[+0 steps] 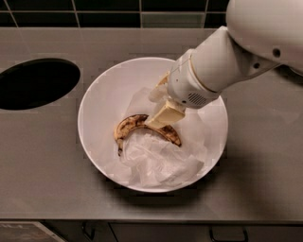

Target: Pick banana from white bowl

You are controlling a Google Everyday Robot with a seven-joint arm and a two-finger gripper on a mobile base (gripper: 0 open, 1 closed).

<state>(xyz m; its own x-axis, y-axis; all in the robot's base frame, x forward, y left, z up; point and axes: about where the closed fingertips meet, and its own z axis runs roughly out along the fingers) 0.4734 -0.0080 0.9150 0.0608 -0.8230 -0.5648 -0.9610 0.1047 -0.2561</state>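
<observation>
- the banana (130,124) is lying in the white bowl (105,94), a bit left of the bowl's middle, arched with the hump toward the far side
- it's small and properly overripe: yellow skin with loads of brown-black blotches, and a thin dark stem pointing down toward the near-left
- its right end tapers off toward the near-right, resting on the crumpled white paper (158,163) that lines the bowl
- the gripper (163,116) comes in from the right and sits low inside the bowl, with a cream-yellow pad right over the middle of the banana, covering that part of it
- the gripper isn't clamped on the banana; it's still about half open
- behind it is the fat white arm (227,61), which slants up and off the top right corner and hangs over the bowl's far-right rim
- the bowl is big, round and glossy, way longer than the banana, and sits roughly in the centre of a grey counter (47,179)
- to the left of the bowl, close beside it, there's a dark oval hole (35,82) cut into the counter
- along the far edge runs a wall of dark tiles (94,12)
</observation>
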